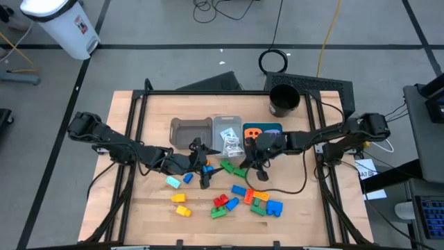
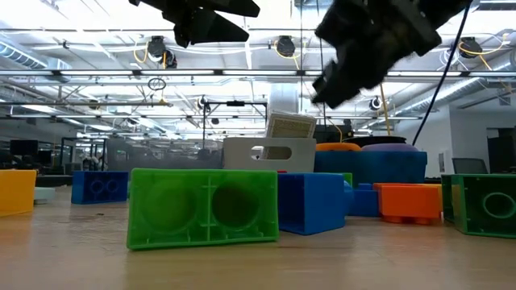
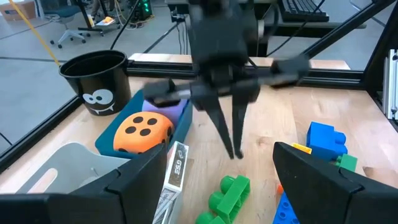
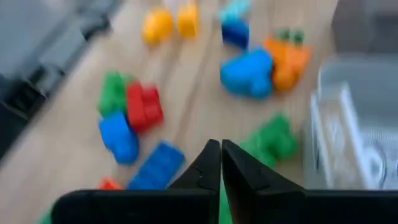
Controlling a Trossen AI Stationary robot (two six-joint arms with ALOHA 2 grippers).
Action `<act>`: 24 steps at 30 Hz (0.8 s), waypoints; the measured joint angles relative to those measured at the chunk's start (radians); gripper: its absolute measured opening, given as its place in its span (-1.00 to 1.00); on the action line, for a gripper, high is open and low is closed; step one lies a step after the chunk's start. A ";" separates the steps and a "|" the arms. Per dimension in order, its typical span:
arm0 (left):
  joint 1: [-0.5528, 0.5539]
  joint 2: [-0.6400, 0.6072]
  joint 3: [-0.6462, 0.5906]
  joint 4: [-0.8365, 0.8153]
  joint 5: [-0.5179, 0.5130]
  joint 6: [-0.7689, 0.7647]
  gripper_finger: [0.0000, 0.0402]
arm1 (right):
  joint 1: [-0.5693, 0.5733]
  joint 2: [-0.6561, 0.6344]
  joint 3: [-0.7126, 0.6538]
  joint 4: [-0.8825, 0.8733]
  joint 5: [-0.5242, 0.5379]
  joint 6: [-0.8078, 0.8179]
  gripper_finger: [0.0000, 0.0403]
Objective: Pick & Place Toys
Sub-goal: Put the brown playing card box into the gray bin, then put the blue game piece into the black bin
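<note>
The green brick (image 1: 232, 168) lies on the worktop (image 1: 312, 201) just in front of the clear bin (image 1: 229, 133), near the centre of the high view, with the wider scatter of bricks (image 1: 243, 199) at about five o'clock from it. Its long axis seems to run from ten o'clock towards four o'clock in that view, studs pointing sideways.

The right claw (image 1: 258, 169) hangs just to its three o'clock, fingers pressed fully together and empty. In my judgement the step in hand is a pick of this brick, and the shut fingers cannot do it: they should spread first, then come down astride the short width, across the long axis, so one pad meets the studs and the other the underside. Keep the descent straight, since the clear bin wall and the cards (image 1: 229, 141) inside it stand close by at twelve o'clock.

The left claw (image 1: 202, 169) waits at nine o'clock from the brick, fingers spread wide, nothing in them, near a small blue brick (image 1: 187, 178). The teal bin (image 1: 271, 130) holds the orange cube (image 1: 252, 132).
</note>
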 joint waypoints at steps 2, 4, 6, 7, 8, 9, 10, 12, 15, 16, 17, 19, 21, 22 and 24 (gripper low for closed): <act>0.000 0.000 0.000 0.000 0.000 0.000 0.49 | 0.010 0.010 0.000 -0.039 0.057 -0.012 -0.98; 0.000 0.000 0.000 0.000 0.000 0.000 0.49 | 0.016 0.021 0.000 -0.043 0.134 -0.016 -0.97; 0.000 0.000 0.000 0.000 0.000 0.000 0.49 | 0.016 0.029 0.000 -0.050 0.178 -0.025 -0.98; 0.000 0.000 0.000 0.000 0.000 0.000 0.49 | 0.013 0.033 0.000 -0.046 0.183 -0.032 -0.99; 0.000 0.000 0.000 0.000 0.000 0.000 0.49 | 0.010 0.035 0.000 -0.036 0.195 -0.044 -0.99; 0.000 0.000 0.000 0.000 0.000 0.000 0.49 | 0.008 0.035 0.000 -0.025 0.214 -0.055 -0.99; 0.000 0.000 0.000 0.000 0.000 0.000 0.49 | 0.007 0.035 0.000 -0.016 0.243 -0.070 -0.99; 0.000 0.000 0.000 0.000 0.000 0.001 0.49 | 0.001 0.035 0.000 0.007 0.341 -0.120 -1.00; 0.000 0.000 0.000 0.000 0.000 0.001 0.49 | -0.017 0.035 0.000 0.070 0.515 -0.206 -0.99; 0.000 0.000 0.000 0.000 0.000 0.001 0.49 | -0.025 0.035 0.000 0.095 0.565 -0.236 -0.99; 0.000 0.000 0.000 0.000 0.000 0.001 0.49 | -0.035 0.035 0.000 0.117 0.606 -0.266 -0.99; 0.000 0.000 0.000 0.000 0.000 -0.001 0.49 | -0.055 0.035 0.000 0.144 0.643 -0.296 -1.00; 0.000 0.000 0.000 0.000 0.000 -0.001 0.49 | -0.071 0.035 0.000 0.152 0.643 -0.295 -0.99; 0.000 0.000 0.000 0.000 0.000 -0.002 0.49 | -0.074 0.035 0.000 0.151 0.643 -0.284 -0.99; 0.000 0.000 0.000 0.000 0.000 -0.002 0.49 | -0.069 0.035 0.000 0.149 0.643 -0.270 -0.98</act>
